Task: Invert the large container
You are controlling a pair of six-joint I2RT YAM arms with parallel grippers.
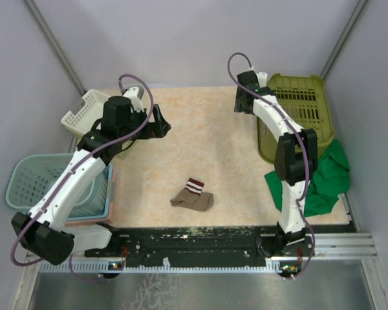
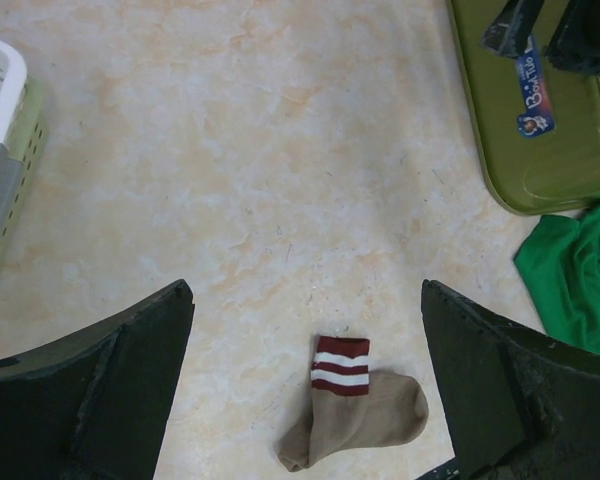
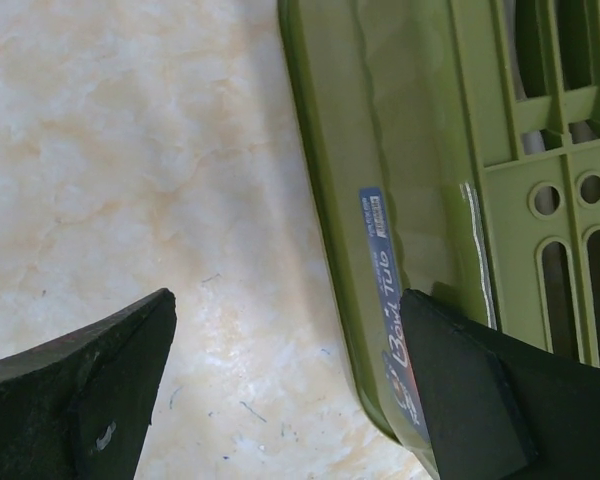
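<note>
**Task object.** The large olive-green plastic container (image 1: 304,103) stands at the far right of the beige marbled table (image 1: 200,129). It is rectangular with rounded corners. Its upper face is a panel of long slots and round holes, and its smooth left wall carries a narrow blue printed label (image 3: 378,235).

**Tool state.** The right gripper (image 3: 285,395) has its jaws wide apart. It sits over the container's left edge, with one finger above bare table and the other above the olive wall. Contact with the container cannot be determined. The left gripper (image 2: 305,390) also has its jaws wide apart, holds nothing, and is well apart from the container.

**View differences.**
- The top external view shows a white slotted plastic basket (image 1: 84,111) behind the left gripper and a light-blue plastic basket (image 1: 35,181) beside that arm.
- The left wrist view shows a tan sock with maroon and white stripes (image 2: 355,415) between its fingers, on the table below, and a crumpled green cloth (image 2: 575,270) to its right.
- The right wrist view best resolves the slot detail.
</note>
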